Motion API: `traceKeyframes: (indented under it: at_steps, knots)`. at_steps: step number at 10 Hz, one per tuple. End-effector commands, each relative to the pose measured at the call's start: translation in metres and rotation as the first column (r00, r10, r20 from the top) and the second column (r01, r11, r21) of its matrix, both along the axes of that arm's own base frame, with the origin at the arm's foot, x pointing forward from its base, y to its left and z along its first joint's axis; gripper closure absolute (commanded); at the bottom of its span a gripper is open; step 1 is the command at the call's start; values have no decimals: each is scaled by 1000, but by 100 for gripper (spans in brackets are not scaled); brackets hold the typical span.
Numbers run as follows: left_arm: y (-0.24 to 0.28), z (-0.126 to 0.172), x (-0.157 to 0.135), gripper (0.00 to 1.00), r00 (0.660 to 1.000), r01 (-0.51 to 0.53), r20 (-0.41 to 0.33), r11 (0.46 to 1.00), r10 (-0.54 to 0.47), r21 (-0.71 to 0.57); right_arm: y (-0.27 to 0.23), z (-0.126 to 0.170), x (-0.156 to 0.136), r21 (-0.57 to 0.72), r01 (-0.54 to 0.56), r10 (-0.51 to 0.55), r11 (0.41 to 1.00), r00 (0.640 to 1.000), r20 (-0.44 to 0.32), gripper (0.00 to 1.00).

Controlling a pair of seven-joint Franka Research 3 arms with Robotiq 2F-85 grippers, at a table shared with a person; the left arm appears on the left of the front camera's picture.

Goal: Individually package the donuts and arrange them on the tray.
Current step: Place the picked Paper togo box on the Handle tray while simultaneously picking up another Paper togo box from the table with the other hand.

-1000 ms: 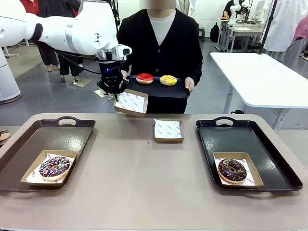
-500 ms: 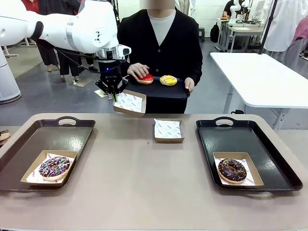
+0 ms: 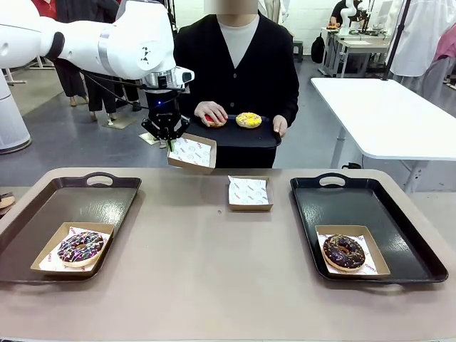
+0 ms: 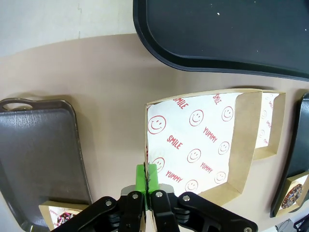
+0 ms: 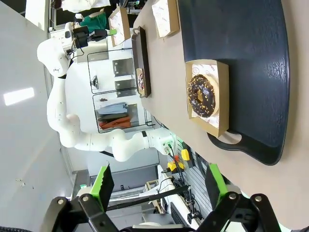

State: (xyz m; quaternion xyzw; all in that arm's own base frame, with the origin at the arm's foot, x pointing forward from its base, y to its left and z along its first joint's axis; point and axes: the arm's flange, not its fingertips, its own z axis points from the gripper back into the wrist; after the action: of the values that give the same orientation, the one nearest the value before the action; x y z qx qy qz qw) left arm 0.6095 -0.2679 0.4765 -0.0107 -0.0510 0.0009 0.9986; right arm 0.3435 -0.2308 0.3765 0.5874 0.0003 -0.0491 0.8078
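Observation:
My left gripper (image 3: 169, 140) hangs above the table's far edge, shut on the rim of an empty paper-lined box (image 3: 194, 152); the left wrist view shows its green pads (image 4: 149, 180) pinching that box (image 4: 198, 145). Just behind it the person holds a black tray (image 3: 239, 135) carrying a yellow donut (image 3: 249, 119), with a hand (image 3: 211, 112) covering the red donut. The sprinkled donut (image 3: 80, 246) lies boxed on the left tray (image 3: 107, 196). The dark chocolate donut (image 3: 344, 251) lies boxed on the right tray (image 3: 399, 221). My right gripper (image 5: 157, 186) is open, off to the side of that donut (image 5: 202, 95).
A second empty lined box (image 3: 249, 192) sits at the table's middle rear, between the two trays. A white table (image 3: 392, 114) stands at the back right.
The person's hand has come down onto the red donut on the held tray. My left gripper with the box has stayed in place.

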Motion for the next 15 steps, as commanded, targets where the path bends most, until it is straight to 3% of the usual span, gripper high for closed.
traceKeyframes:
  at_steps: [1,15]
  knots:
    - [0,2,0,99,1000,7,6,1000,-7,-4,0,-1,-1,-2,-3,3,1000,1000,-8,0]
    - [0,2,0,99,1000,7,6,1000,-7,-4,0,-1,-1,-2,-3,3,1000,1000,-8,0]
